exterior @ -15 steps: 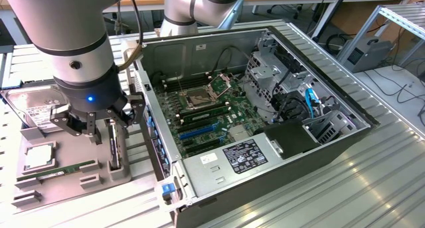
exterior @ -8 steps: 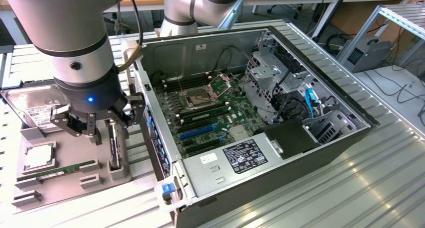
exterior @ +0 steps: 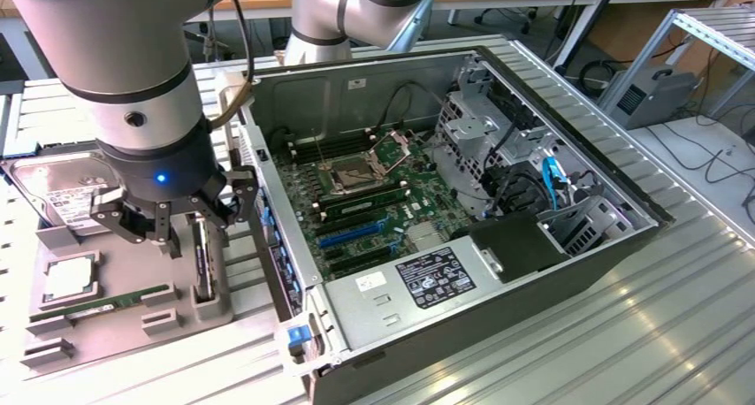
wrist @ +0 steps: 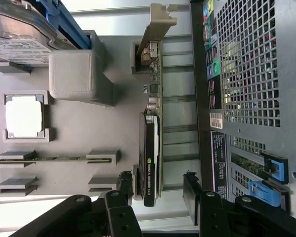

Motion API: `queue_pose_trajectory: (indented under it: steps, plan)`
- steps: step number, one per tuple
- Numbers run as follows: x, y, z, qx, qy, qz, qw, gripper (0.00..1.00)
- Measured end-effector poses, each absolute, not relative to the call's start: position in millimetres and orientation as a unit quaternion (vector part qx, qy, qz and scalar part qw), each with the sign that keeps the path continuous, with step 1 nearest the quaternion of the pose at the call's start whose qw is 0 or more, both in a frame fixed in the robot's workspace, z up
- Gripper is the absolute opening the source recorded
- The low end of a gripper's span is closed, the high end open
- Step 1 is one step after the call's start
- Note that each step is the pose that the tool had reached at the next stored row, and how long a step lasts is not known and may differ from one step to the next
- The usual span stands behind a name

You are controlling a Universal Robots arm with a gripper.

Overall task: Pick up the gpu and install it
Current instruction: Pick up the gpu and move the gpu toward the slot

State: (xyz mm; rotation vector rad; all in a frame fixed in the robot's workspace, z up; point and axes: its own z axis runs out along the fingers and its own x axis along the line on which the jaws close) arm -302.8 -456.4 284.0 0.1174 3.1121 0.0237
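The gpu (exterior: pixel 203 265) stands on its edge in a slot of the grey holder tray (exterior: pixel 112 334), just beside the open computer case (exterior: pixel 590 246). In the wrist view the gpu (wrist: pixel 150 148) shows its green board, black fan block and silver end bracket. My gripper (exterior: pixel 194 233) hangs directly above the card, open, with one finger on each side of it. In the wrist view the gripper (wrist: pixel 157 180) straddles the card's fan end without touching it. The motherboard (exterior: pixel 366 202) lies exposed inside the case, with blue expansion slots (exterior: pixel 348 237).
On the tray sit a silver hard drive (exterior: pixel 53 188), a CPU (exterior: pixel 69 277) and a narrow RAM stick (exterior: pixel 101 303). The case's perforated rear wall (wrist: pixel 246 74) stands close beside the card. A grey power supply (exterior: pixel 519 246) and drive cages (exterior: pixel 472 131) fill the case's far side.
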Motion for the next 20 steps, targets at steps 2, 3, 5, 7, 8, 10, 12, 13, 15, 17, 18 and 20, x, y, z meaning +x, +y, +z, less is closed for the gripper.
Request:
queue_pose_trajectory:
  steps: [2,3,5,7,8,10,12,13,15,17,18,20]
  plan:
    - [-302.8,-456.5,283.6,0.038,0.999,0.008,0.014,0.54]
    - [-302.8,-456.4,283.4,0.038,0.999,0.008,0.014,0.54]
    - [-302.8,-456.5,282.7,0.038,0.999,0.008,0.014,0.54]
    - [-302.8,-456.4,282.2,0.038,0.999,0.008,0.014,0.54]
    - [-302.8,-456.5,282.0,0.038,0.999,0.008,0.014,0.54]
    - [-302.8,-456.5,281.5,0.038,0.999,0.008,0.014,0.54]
    - [-302.9,-456.5,281.1,0.038,0.999,0.008,0.014,0.54]
    - [-302.9,-456.5,280.9,0.038,0.999,0.008,0.014,0.54]
    - [-302.9,-456.5,280.5,0.038,0.999,0.008,0.014,0.54]
    - [-302.9,-456.4,280.0,0.038,0.999,0.008,0.014,0.54]
    - [-303.0,-456.4,279.8,0.038,0.999,0.008,0.014,0.54]
    - [-303.0,-456.4,279.2,0.038,0.999,0.008,0.014,0.54]
